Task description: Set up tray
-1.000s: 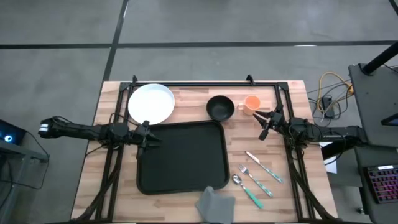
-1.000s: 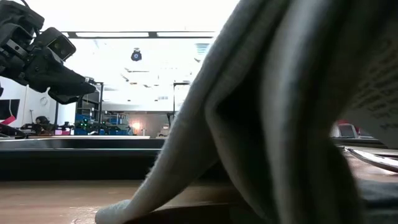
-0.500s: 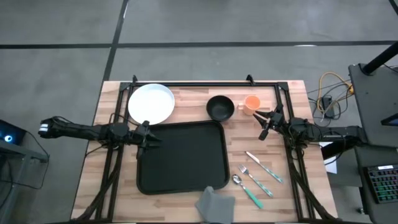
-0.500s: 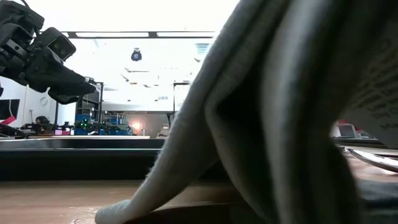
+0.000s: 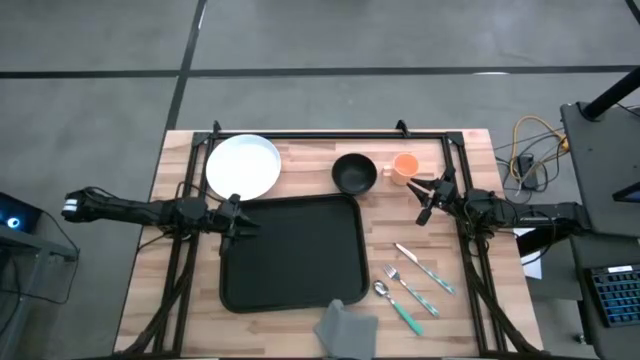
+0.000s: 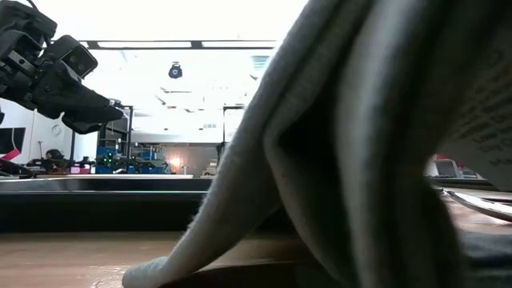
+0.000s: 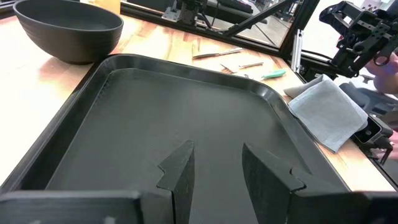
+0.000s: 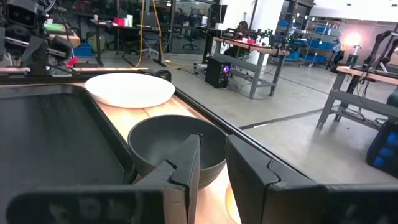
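Observation:
The black tray (image 5: 292,252) lies flat in the middle of the table and fills the left wrist view (image 7: 155,118). My left gripper (image 5: 240,222) hovers open just above the tray's left rim, its fingers (image 7: 214,169) pointing across the tray. My right gripper (image 5: 425,197) hangs open right of the tray's far right corner, beside the orange cup (image 5: 404,166). It faces the black bowl (image 8: 174,146) and touches nothing. The white plate (image 5: 243,167) rests on the table beyond the tray's far left corner.
The black bowl (image 5: 354,173) stands beyond the tray's far edge. A fork, a spoon and a knife (image 5: 412,285) lie right of the tray. A grey folded napkin (image 5: 346,328) sits at the near edge and blocks most of the low view (image 6: 360,144). Black frame rails border the table.

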